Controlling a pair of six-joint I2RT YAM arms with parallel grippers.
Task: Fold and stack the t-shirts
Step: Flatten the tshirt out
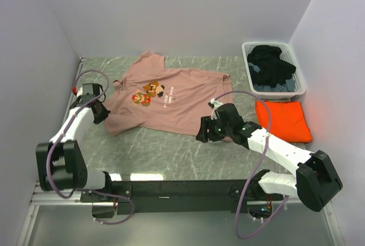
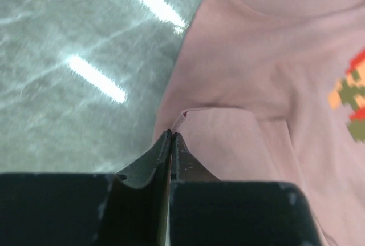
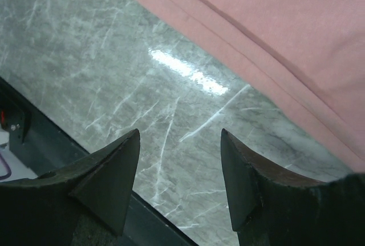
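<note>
The pink tee [image 1: 171, 100] lies flat toward the table's left edge [image 1: 171, 154], left gripper [image 2: 171, 136] pinched shut on its sleeve edge, likely to start a fold, right gripper [image 3: 179, 134] wide and empty beside the hem, orange tee [image 1: 282, 119] folded at the right edge.

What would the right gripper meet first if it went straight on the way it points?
The right gripper would probably meet the table first, just short of the pink tee's hem; depth is unclear.
</note>
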